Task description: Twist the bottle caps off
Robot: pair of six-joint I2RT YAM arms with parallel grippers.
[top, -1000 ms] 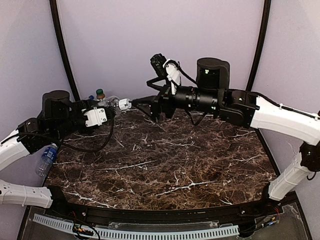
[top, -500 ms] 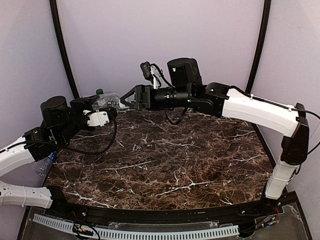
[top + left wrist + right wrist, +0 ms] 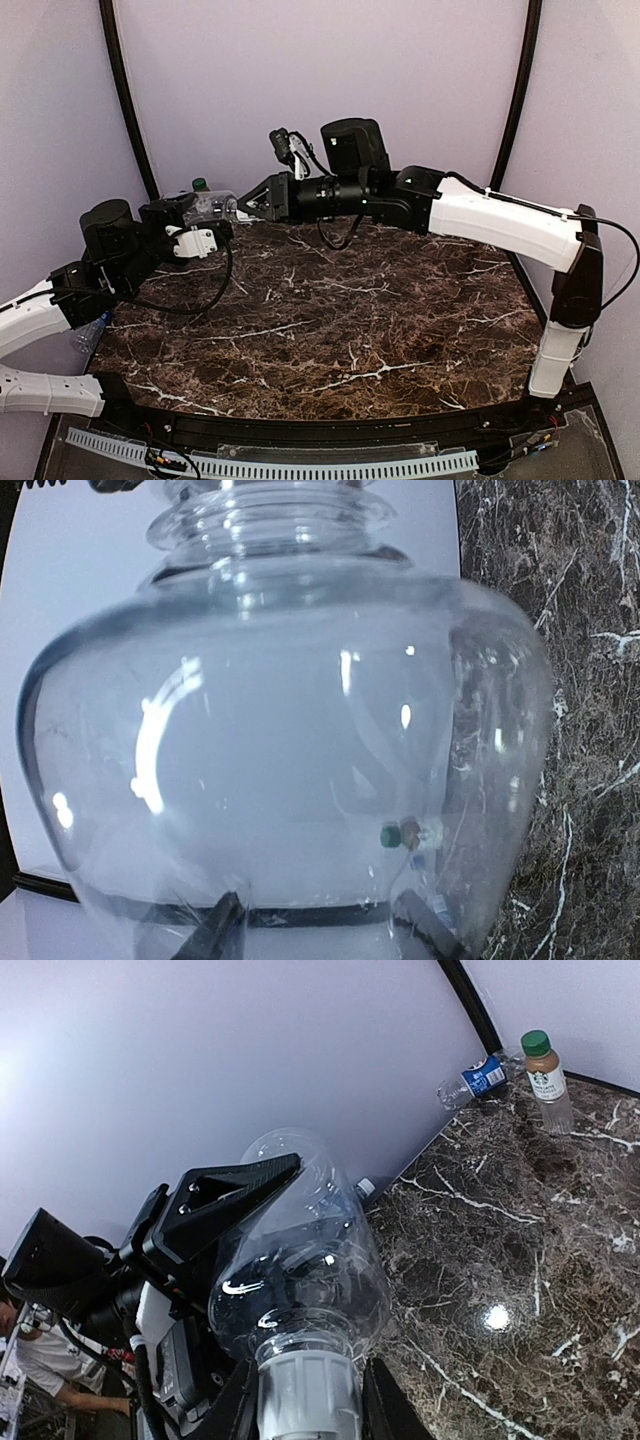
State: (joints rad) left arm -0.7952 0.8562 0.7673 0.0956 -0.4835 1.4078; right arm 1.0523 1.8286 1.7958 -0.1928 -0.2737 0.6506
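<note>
Grasping the cap: at ten o'clock above the marble table (image 3: 380, 330), the left gripper (image 3: 207, 210) clamps a clear unlabelled bottle (image 3: 300, 1260) sideways. Its white cap (image 3: 305, 1400) sits between the narrowed jaws of the right gripper (image 3: 243, 205), though contact is unclear. The next move is probably to pinch firmly, then twist. A brownish bottle (image 3: 547, 1078) and a blue-labelled bottle (image 3: 480, 1078) sit at the far-left corner. A second blue-labelled bottle (image 3: 88, 333) at nine o'clock is half hidden by the left arm (image 3: 60, 300).

Clear bottle (image 3: 300, 1250), cap (image 3: 305, 1400) seemingly white; brownish bottle (image 3: 548, 1085) green-topped.

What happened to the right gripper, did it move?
Yes. The right gripper moved left, toward the green-capped bottle, up to the clear bottle.
</note>
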